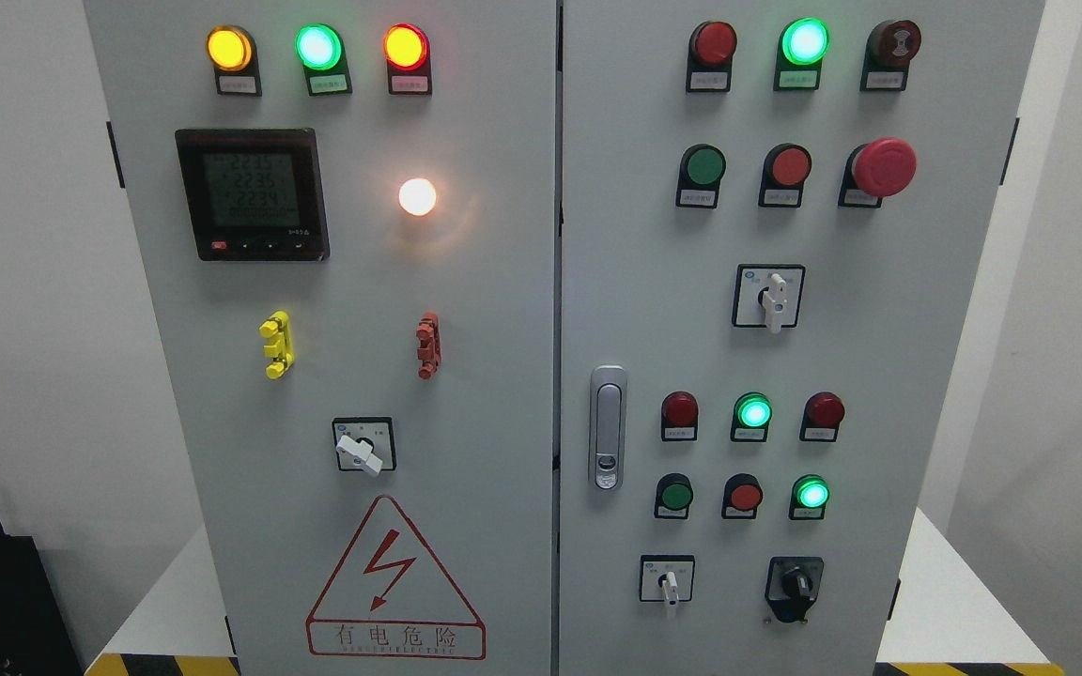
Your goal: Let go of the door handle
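Hands of neither arm were seen in head view; finger state could not be told. Door handle (608,427) was found flush on right door (785,338), beside centre seam, untouched. Both doors appeared shut, so release was judged not yet done.

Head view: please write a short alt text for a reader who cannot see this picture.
A grey two-door electrical cabinet fills the view, both doors closed, and no robot hand is visible. The silver door handle stands upright on the right door's left edge, untouched. Lit indicator lamps, push buttons, a red emergency stop button, a digital meter and a warning triangle cover the doors.
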### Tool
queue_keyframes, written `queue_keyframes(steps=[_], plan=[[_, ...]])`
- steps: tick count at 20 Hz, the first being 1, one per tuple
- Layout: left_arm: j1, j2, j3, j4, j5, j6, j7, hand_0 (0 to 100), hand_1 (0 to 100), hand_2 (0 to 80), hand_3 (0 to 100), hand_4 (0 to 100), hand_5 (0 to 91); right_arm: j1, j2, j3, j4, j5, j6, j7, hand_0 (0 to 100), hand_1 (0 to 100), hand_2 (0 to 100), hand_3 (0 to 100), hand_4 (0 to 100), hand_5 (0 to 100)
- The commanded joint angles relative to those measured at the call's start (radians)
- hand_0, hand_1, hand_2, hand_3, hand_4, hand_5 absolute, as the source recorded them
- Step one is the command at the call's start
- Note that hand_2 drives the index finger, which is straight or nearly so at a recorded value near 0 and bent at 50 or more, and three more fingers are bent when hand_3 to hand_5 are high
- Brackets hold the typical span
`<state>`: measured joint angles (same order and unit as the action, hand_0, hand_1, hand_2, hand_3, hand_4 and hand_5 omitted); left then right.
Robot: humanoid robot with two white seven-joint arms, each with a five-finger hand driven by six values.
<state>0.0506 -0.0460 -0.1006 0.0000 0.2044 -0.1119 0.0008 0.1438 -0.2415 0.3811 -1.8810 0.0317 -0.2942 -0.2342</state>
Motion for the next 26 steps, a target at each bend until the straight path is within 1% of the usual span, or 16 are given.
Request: queue_keyframes(steps=[1,2,3,5,6,7,9,12,13,16,17,20,22,23,25,26], plan=[[0.0,0.0,-0.001,-0.031,0.0,0.0,0.001,12,39,0.0,0,0,0.0,-0.003,0.018,-0.011,-0.004,0.117,-0.029,-0.013,35,18,0,20,21,18],[0.0,0.0,-0.001,-0.031,0.0,0.0,0.001,12,39,0.0,0,0,0.0,-0.003,0.022,-0.011,-0.004,0.143,-0.042,-0.013,35,18,0,22,23,21],[0.0,0.0,-0.001,-0.031,0.001,0.0,0.001,12,39,0.0,0,0,0.0,-0.004,0.037,-0.011,-0.006,0.169,-0.049,-0.013,35,19,0,28,29,27],[0.0,0.0,0.001,-0.031,0.0,0.0,0.001,12,39,0.0,0,0,0.0,-0.021,0.082,-0.011,-0.01,0.235,-0.051,-0.013,35,22,0,35,32,30],[0.0,0.0,-0.001,-0.031,0.0,0.0,0.001,12,39,0.0,0,0,0.0,-0.029,0.097,-0.011,-0.01,0.293,-0.051,-0.016,36,25,0,41,35,33],[0.0,0.0,-0.001,-0.031,0.0,0.0,0.001,12,39,0.0,0,0,0.0,-0.03,0.102,-0.011,-0.01,0.33,-0.052,-0.025,37,26,0,44,38,38],[0.0,0.0,-0.001,-0.031,0.0,0.0,0.001,12,39,0.0,0,0,0.0,-0.045,0.105,-0.011,-0.009,0.408,-0.048,-0.08,38,27,0,48,42,45],[0.0,0.0,-0.001,-0.031,0.001,0.0,0.001,12,39,0.0,0,0,0.0,-0.085,0.129,-0.014,-0.006,0.514,-0.036,-0.102,36,31,0,53,47,54],[0.0,0.0,-0.001,-0.031,0.0,0.0,0.001,12,39,0.0,0,0,0.0,-0.104,0.139,-0.027,-0.004,0.557,-0.007,-0.108,37,32,0,55,49,58],[0.0,0.0,-0.001,-0.031,0.001,0.0,0.001,12,39,0.0,0,0,0.0,-0.162,0.168,-0.033,-0.004,0.681,0.136,-0.137,37,33,0,60,55,66],[0.0,0.0,0.001,-0.031,0.001,0.0,0.001,12,39,0.0,0,0,0.0,-0.173,0.171,-0.033,-0.004,0.713,0.157,-0.142,38,33,0,61,57,68],[0.0,0.0,-0.001,-0.031,0.001,0.0,0.001,12,39,0.0,0,0,0.0,-0.187,0.174,-0.031,-0.004,0.778,0.168,-0.143,39,34,0,66,62,75],[0.0,0.0,-0.001,-0.031,0.0,0.0,0.001,12,39,0.0,0,0,0.0,-0.197,0.189,-0.031,-0.004,0.827,0.173,-0.145,39,35,0,70,65,78],[0.0,0.0,0.001,-0.031,0.0,0.0,0.001,12,39,0.0,0,0,0.0,-0.2,0.195,-0.031,-0.004,0.85,0.193,-0.145,39,35,0,71,67,80],[0.0,0.0,-0.001,-0.031,0.0,0.0,0.001,12,39,0.0,0,0,0.0,-0.226,0.208,-0.025,-0.004,0.875,0.245,-0.149,38,35,0,79,73,87],[0.0,0.0,-0.001,-0.031,0.001,0.0,0.001,12,39,0.0,0,0,0.0,-0.23,0.217,-0.022,-0.004,0.887,0.256,-0.149,38,35,0,81,75,90]])
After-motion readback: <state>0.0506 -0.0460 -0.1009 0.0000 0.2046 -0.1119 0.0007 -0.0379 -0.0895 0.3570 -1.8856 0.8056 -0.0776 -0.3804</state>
